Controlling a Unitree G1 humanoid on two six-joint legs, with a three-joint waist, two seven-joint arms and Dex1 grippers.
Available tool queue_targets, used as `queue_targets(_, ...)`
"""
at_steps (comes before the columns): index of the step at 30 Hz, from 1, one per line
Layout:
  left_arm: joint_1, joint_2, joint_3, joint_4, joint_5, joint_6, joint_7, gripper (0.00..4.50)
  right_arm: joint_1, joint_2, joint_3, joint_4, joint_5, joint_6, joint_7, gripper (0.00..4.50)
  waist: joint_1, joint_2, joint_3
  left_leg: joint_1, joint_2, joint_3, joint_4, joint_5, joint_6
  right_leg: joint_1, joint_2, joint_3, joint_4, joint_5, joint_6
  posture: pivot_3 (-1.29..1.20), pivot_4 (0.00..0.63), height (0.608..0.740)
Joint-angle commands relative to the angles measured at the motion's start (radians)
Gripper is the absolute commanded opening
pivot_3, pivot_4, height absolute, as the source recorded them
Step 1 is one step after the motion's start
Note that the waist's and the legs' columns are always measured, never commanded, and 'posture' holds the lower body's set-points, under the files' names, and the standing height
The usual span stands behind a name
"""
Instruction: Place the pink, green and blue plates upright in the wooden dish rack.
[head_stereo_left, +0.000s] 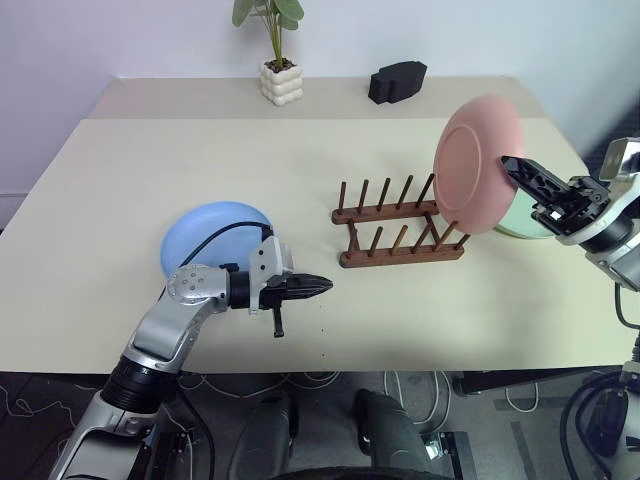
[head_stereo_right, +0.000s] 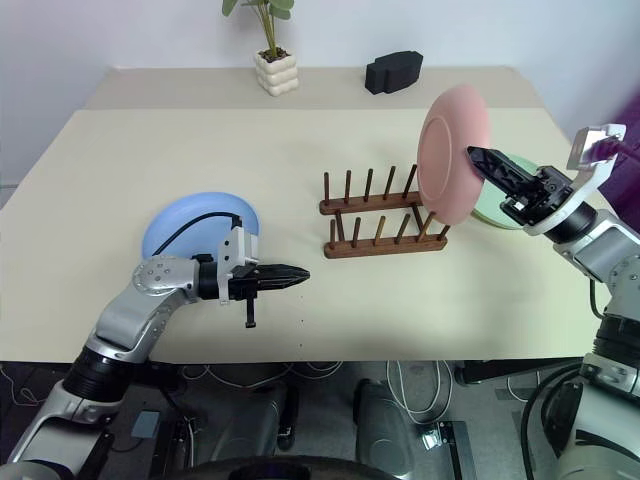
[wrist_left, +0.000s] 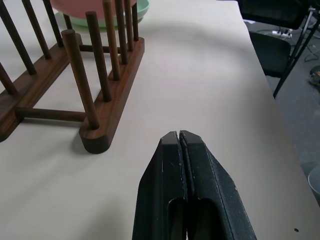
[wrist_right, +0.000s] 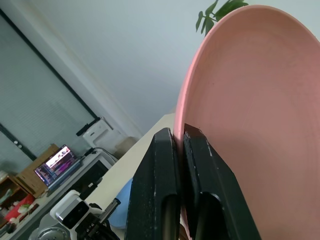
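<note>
The beige table carries everything, and on it are three plates, one of each colour. The blue plate lies flat near the robot's left, partly behind the left arm. The pink plate is held up on edge above the right end of the rack, its hollow face turned toward the robot's right (so its flat plane runs roughly from near to far across the rack's length). The green plate lies flat on the table behind the pink one, mostly hidden.

The wooden dish rack sits mid-table with no plate in it, its long axis running left to right with the right end slightly nearer the far side; it has two rails, five upright pegs countable on the far one, and the far row partly hidden by the pink plate.

The right gripper is clamped on the pink plate's rim, one finger on each face. The left gripper hovers over the table left of the rack, fingers pressed together on nothing, pointing toward the rack.

At the far edge stand one white potted plant and one black object.
</note>
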Motion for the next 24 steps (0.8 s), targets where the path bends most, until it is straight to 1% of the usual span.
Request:
queue_targets(1,-0.013,-0.001,0.007,-0.012,0.001,-0.022,0.002,0.00,0.006,0.014,-0.035,-0.008,0.002,-0.019,-0.003,1.01,0.000,0.000,0.000,0.000,0.000,0.000,0.000,0.000,0.000,0.000,0.000,0.000,0.000,0.000,0.000,0.00,0.150,0.736)
queue_targets(3,-0.011,-0.001,0.007,-0.010,0.002,-0.023,0.001,0.00,0.005,0.019,-0.039,-0.009,-0.004,-0.028,-0.010,1.95,0.000,0.000,0.000,0.000,0.000,0.000,0.000,0.000,0.000,0.000,0.000,0.000,0.000,0.000,0.000,0.00,0.150,0.736)
queue_targets(4,-0.010,-0.001,0.008,-0.008,0.002,-0.026,0.000,0.00,0.002,0.021,-0.039,-0.011,-0.030,-0.054,-0.023,2.35,0.000,0.000,0.000,0.000,0.000,0.000,0.000,0.000,0.000,0.000,0.000,0.000,0.000,0.000,0.000,0.00,0.150,0.736)
queue_targets(6,-0.006,0.001,0.008,-0.007,0.003,-0.031,-0.001,0.00,0.003,0.018,-0.034,-0.023,-0.084,-0.111,-0.045,3.36,0.000,0.000,0.000,0.000,0.000,0.000,0.000,0.000,0.000,0.000,0.000,0.000,0.000,0.000,0.000,0.00,0.150,0.736)
queue_targets(11,0.002,0.003,0.009,-0.009,0.003,-0.038,0.000,0.00,0.025,0.004,-0.070,-0.075,-0.176,-0.243,-0.085,3.36,0.001,0.000,0.000,0.000,0.000,0.000,0.000,0.000,0.000,0.000,0.000,0.000,0.000,0.000,0.000,0.00,0.150,0.736)
queue_targets(15,0.009,0.001,0.009,-0.016,-0.001,-0.032,0.003,0.00,0.117,-0.053,-0.149,-0.121,-0.280,-0.349,-0.113,3.36,0.005,0.000,0.000,0.000,-0.001,0.000,0.000,0.000,0.000,0.000,0.000,0.000,0.000,0.000,0.000,0.00,0.150,0.736)
queue_targets(18,0.003,0.000,0.007,-0.020,-0.001,-0.028,0.004,0.00,0.195,-0.098,-0.162,-0.119,-0.376,-0.419,-0.105,3.36,0.002,0.000,0.000,0.000,-0.001,0.001,0.000,0.000,0.000,0.000,0.000,0.000,0.000,0.000,0.000,0.00,0.150,0.736)
queue_targets(20,-0.006,-0.003,0.005,-0.017,0.000,-0.032,0.001,0.00,0.255,-0.133,-0.120,-0.096,-0.478,-0.483,-0.089,3.36,-0.002,0.000,0.000,0.000,-0.001,0.001,0.000,0.000,0.000,0.000,0.000,0.000,0.000,0.000,0.000,0.00,0.150,0.736)
queue_targets(22,-0.022,-0.010,0.008,-0.010,-0.010,-0.030,-0.006,0.00,0.309,-0.166,-0.045,-0.058,-0.604,-0.561,-0.073,3.36,-0.005,0.001,0.000,0.000,0.000,0.001,0.000,0.000,0.000,0.000,0.000,0.000,0.000,0.000,0.000,0.00,0.150,0.736)
queue_targets(24,-0.035,-0.018,0.011,-0.002,-0.019,-0.034,-0.014,0.00,0.314,-0.175,0.017,-0.015,-0.684,-0.627,-0.069,3.36,-0.011,0.001,0.000,0.001,-0.001,0.002,0.000,0.000,0.000,0.000,0.001,0.000,0.000,0.000,0.000,0.00,0.150,0.736)
